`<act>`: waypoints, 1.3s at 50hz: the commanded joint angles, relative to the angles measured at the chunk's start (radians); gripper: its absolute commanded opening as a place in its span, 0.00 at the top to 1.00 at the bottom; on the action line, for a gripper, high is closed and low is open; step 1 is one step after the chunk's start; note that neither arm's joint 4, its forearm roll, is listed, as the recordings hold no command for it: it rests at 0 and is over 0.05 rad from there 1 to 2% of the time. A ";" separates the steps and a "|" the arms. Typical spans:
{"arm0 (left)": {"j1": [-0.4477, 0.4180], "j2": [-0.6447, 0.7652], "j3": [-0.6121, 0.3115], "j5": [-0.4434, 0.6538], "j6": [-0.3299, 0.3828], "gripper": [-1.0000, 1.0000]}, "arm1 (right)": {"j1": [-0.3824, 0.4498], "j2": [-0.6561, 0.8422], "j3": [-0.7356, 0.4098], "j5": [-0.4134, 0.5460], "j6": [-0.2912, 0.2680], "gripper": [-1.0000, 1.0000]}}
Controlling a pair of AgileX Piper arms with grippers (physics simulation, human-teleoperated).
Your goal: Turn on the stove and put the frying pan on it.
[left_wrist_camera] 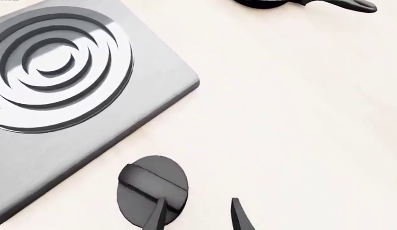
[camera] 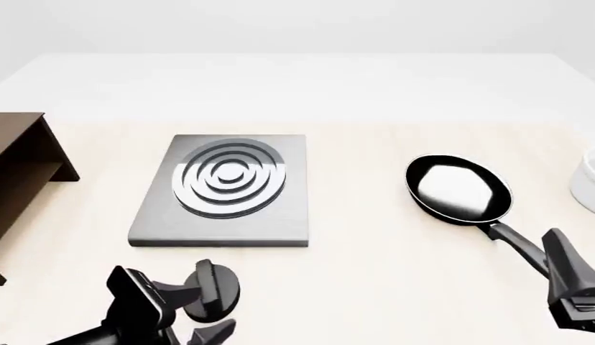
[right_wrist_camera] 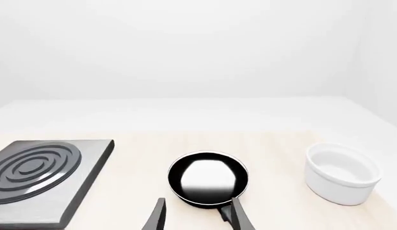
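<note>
The stove [camera: 220, 190] is a flat grey slab with concentric rings, left of centre on the table. Its black oval knob [camera: 215, 290] lies on the table in front of it. My left gripper [left_wrist_camera: 197, 212] is open just above the knob [left_wrist_camera: 152, 188]; one finger overlaps the knob's edge and the other hangs over bare table. To the right lies the frying pan [camera: 458, 188], its long handle pointing toward my right gripper [camera: 566, 284]. In the right wrist view that gripper [right_wrist_camera: 197, 214] is open, the pan [right_wrist_camera: 208, 178] just ahead and the handle beside one finger.
A brown wooden shelf [camera: 19, 172] stands at the left edge of the table. A white cup [right_wrist_camera: 341, 172] sits to the right of the pan, close to the table's right edge. The stove [right_wrist_camera: 39, 172] lies left of the pan with bare table between them.
</note>
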 commanded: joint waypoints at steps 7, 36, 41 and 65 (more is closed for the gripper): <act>-0.012 0.121 -0.013 -0.101 -0.005 0.00 | 0.000 0.003 0.001 -0.003 -0.002 0.00; -0.021 0.163 -0.083 -0.096 0.025 0.00 | 0.001 -0.006 0.000 0.005 -0.007 0.00; -0.034 0.136 -0.095 -0.076 0.030 0.00 | 0.001 -0.003 0.000 0.002 -0.008 0.00; -0.022 -0.150 -0.158 0.181 0.101 0.00 | 0.003 0.018 0.001 -0.020 -0.015 0.00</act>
